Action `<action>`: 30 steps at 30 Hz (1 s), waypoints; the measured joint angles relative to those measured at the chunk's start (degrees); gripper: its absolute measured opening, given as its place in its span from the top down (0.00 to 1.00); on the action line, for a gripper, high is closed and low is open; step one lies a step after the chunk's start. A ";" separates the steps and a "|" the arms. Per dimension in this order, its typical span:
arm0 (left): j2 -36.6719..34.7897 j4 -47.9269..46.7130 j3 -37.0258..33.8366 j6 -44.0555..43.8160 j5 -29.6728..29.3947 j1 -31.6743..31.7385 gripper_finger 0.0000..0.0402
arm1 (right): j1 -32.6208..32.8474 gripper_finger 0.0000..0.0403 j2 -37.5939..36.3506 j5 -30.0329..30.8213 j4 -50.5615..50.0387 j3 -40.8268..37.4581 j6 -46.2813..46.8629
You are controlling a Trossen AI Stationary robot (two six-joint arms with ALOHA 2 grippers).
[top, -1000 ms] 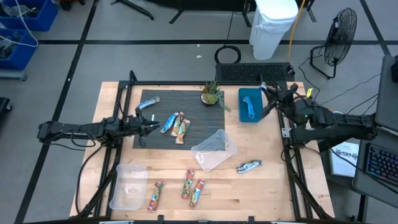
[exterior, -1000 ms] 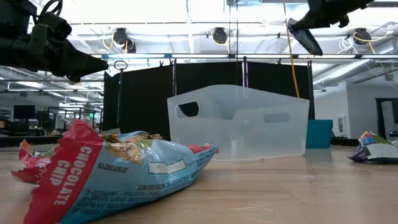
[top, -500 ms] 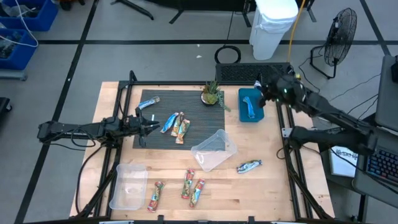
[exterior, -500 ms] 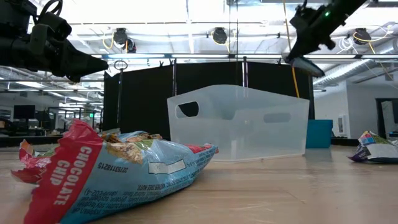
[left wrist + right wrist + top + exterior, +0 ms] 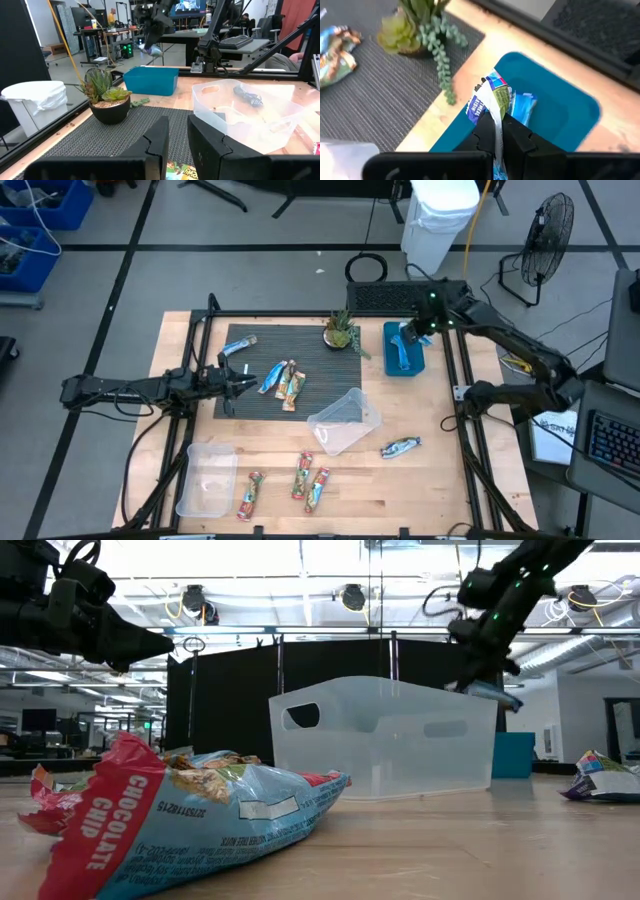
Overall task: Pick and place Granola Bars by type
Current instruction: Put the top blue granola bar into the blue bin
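Teal plastic forms the bin (image 5: 403, 347) at the worktop's (image 5: 440, 480) far right edge, and a pale blue bar (image 5: 521, 107) lies inside. Above it, the right end effector (image 5: 498, 131) is closed on a blue-and-white wrapped granola bar (image 5: 489, 97) (crinkled foil, some green print). A clear tub (image 5: 345, 420) stands angled mid-table; another (image 5: 206, 478) sits front left. The left end effector (image 5: 176, 141), slightly open and empty, hovers over the dark mat (image 5: 310, 365).

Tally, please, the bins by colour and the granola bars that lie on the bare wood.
Clear plastic bins: 2
Blue bin: 1
Granola bars on bare wood: 4
Total: 7
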 joint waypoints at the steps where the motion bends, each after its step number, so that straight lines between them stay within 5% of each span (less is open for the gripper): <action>1: 0.02 -0.01 0.00 0.00 0.00 0.01 0.81 | 0.04 0.98 1.16 -0.01 0.33 0.00 -0.18; 15: 0.02 -0.02 -0.01 0.00 0.00 0.00 0.81 | 0.27 0.98 12.44 -0.09 8.39 -0.55 -0.36; 30: -0.01 -0.02 -0.01 0.00 0.00 0.00 0.81 | 0.68 0.98 14.83 -0.23 17.34 -9.27 -0.43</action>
